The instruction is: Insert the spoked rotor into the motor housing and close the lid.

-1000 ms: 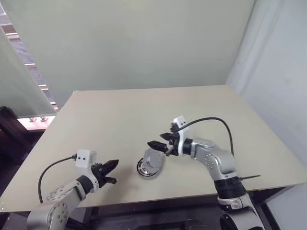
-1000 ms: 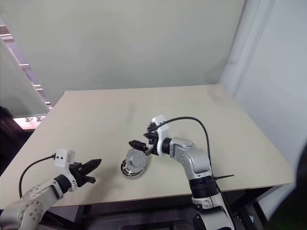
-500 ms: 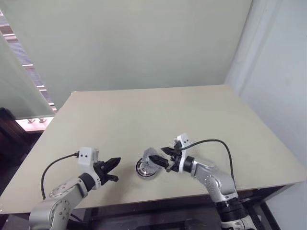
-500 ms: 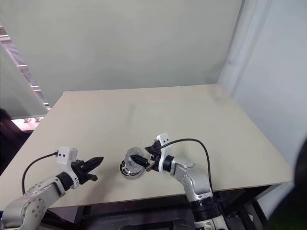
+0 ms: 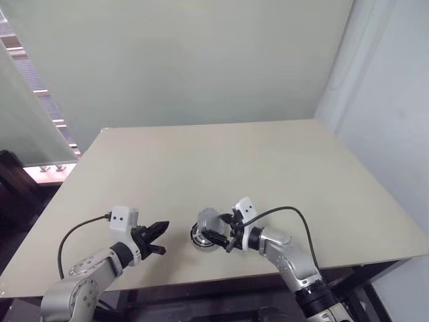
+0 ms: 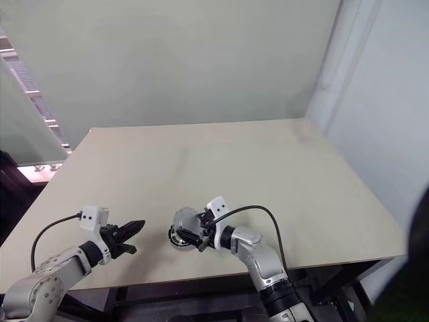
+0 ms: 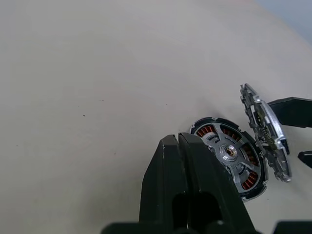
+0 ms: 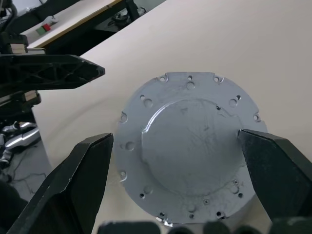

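I am holding my right gripper (image 5: 216,237) low over the table (image 5: 268,161), just below the middle of the head view. Its two fingers are standing spread as wide as the lid. Between them the lid (image 8: 187,146) is showing me its flat grey face, so the fingers are lying on either side of it, across its width, close to the rim. I cannot tell whether the pads are already pressing on the rim or are only beside it, so I am leaving open whether this hand is carrying the lid.

The lid is not lying flat. It is tilted on its edge, with the lower edge down beside the motor housing (image 7: 228,155) and the upper edge leaning over it, away from my right hand. The housing is sitting on the table on the left side of the lid in the head view, with its open face up and the copper windings showing around the silver hub. Whether the spoked rotor is already inside, I cannot tell from here.

My left gripper (image 5: 159,231) is waiting in the lower left of the head view, closed on nothing and pointing toward the housing, well apart from it. So the right hand is clearly the nearer one.

The coming move, as I am judging it, depends on this tilt: the lid has to swing away from my right hand, toward the left of the frame, until it is lying flat over the housing. If it is sliding sideways, it will miss the rim.
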Available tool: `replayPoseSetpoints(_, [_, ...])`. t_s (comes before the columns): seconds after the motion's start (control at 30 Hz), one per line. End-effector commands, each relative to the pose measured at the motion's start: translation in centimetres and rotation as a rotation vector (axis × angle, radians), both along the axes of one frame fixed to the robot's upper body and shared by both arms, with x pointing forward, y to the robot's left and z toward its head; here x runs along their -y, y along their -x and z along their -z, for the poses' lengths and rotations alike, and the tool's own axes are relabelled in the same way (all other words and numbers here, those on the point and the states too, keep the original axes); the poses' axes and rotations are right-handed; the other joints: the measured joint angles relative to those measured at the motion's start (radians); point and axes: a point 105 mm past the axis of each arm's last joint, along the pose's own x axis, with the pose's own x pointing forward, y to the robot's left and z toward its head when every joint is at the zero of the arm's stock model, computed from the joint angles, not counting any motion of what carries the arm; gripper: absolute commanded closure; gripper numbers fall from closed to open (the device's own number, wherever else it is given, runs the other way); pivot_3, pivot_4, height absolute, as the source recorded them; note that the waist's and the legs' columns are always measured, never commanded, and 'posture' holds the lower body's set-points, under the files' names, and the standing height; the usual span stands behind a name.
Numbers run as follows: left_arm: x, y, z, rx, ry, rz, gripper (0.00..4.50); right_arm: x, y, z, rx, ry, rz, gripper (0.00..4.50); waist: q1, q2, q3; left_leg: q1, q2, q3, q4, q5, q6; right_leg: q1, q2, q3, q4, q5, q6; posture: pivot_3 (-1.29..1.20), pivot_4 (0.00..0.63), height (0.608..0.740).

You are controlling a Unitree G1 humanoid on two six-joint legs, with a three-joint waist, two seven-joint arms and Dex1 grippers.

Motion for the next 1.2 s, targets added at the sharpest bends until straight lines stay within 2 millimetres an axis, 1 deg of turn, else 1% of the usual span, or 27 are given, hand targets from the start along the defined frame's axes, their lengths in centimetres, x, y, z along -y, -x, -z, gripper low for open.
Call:
replayPoseSetpoints(0.03, [0.1, -0.4, -1.2, 0.045, -0.016, 0.01, 4.5, -0.2, -0.7, -1.2, 0.057, -0.017, 0.017, 0.03, 0.0, 0.0, 0.0, 0.0, 0.0, 0.0, 0.0, 0.0, 0.0, 0.0, 0.0, 0.0, 0.0, 0.0, 0.0, 0.0, 0.0, 0.74])
replayPoseSetpoints(0.33, [0.2, -0.6, -1.4, 0.049, -0.016, 0.015, 4.5, -0.5, -0.7, -0.7, 0.057, -0.006, 0.017, 0.03, 0.0, 0.0, 0.0, 0.0, 0.0, 0.0, 0.0, 0.0, 0.0, 0.0, 0.0, 0.0, 0.0, 0.0, 0.0, 0.0, 0.0, 0.74])
replayPoseSetpoints(0.43, [0.2, -0.6, -1.4, 0.05, -0.016, 0.016, 4.5, -0.5, -0.7, -0.7, 0.063, 0.002, 0.015, 0.61, 0.0, 0.0, 0.0, 0.0, 0.0, 0.0, 0.001, 0.0, 0.0, 0.001, 0.0, 0.0, 0.0, 0.0, 0.0, 0.0, 0.0, 0.74])
replayPoseSetpoints(0.5, [0.2, -0.6, -1.4, 0.05, -0.016, 0.017, 4.5, -0.6, -0.7, -0.8, 0.056, 0.018, 0.008, 1.24, 0.0, 0.0, 0.0, 0.001, 0.0, 0.0, 0.001, 0.0, 0.0, 0.001, 0.0, 0.0, 0.0, 0.0, 0.0, 0.0, 0.0, 0.74])
replayPoseSetpoints(0.53, [0.2, -0.6, -1.4, 0.05, -0.016, 0.018, 4.5, -0.7, -0.7, -0.8, 0.05, 0.03, 0.002, 1.28, 0.0, 0.0, 0.0, 0.001, 0.0, 0.0, 0.001, 0.0, 0.0, 0.001, 0.0, 0.0, 0.0, 0.0, 0.0, 0.0, 0.0, 0.74])
replayPoseSetpoints(0.63, [0.2, -0.6, -1.3, 0.046, -0.017, 0.02, 4.5, -1.0, -0.6, -0.8, 0.041, 0.087, -0.02, 1.28, 0.0, 0.0, 0.0, 0.002, 0.0, 0.0, 0.002, 0.0, 0.0, 0.002, 0.0, 0.0, 0.0, 0.0, 0.0, 0.0, 0.0, 0.74])
replayPoseSetpoints(0.9, [0.4, -0.7, -1.2, 0.046, -0.012, 0.021, 4.5, -2.6, -0.2, -1.4, 0.047, 0.296, -0.098, 1.28, 0.0, 0.0, 0.0, 0.003, 0.0, -0.001, 0.002, 0.0, 0.0, 0.004, 0.0, 0.0, 0.0, 0.0, 0.0, 0.0, 0.0, 0.74])
replayPoseSetpoints(1.03, [0.5, -0.6, -1.0, 0.045, -0.007, 0.02, 4.5, -3.3, -0.2, -1.4, 0.028, 0.386, -0.098, 1.28, 0.0, 0.0, 0.0, 0.003, 0.0, -0.001, 0.002, 0.0, 0.0, 0.003, 0.0, 0.0, 0.0, 0.0, 0.0, 0.0, 0.0, 0.74])
replayPoseSetpoints(1.1, [0.6, -0.6, -1.0, 0.044, -0.006, 0.019, 4.5, -3.4, -0.2, -1.4, 0.022, 0.412, -0.093, 1.28, 0.0, 0.0, 0.0, 0.003, 0.0, -0.001, 0.002, 0.0, 0.0, 0.003, 0.0, 0.0, 0.0, 0.0, 0.0, 0.0, 0.0, 0.74])
replayPoseSetpoints(1.2, [0.6, -0.5, -0.8, 0.041, -0.002, 0.017, 4.5, -3.9, -0.3, -0.5, 0.002, 0.48, -0.082, 1.28, 0.0, 0.0, 0.0, 0.003, 0.0, -0.001, 0.002, 0.0, 0.0, 0.003, 0.0, -0.001, 0.0, 0.0, 0.0, 0.0, 0.0, 0.74])
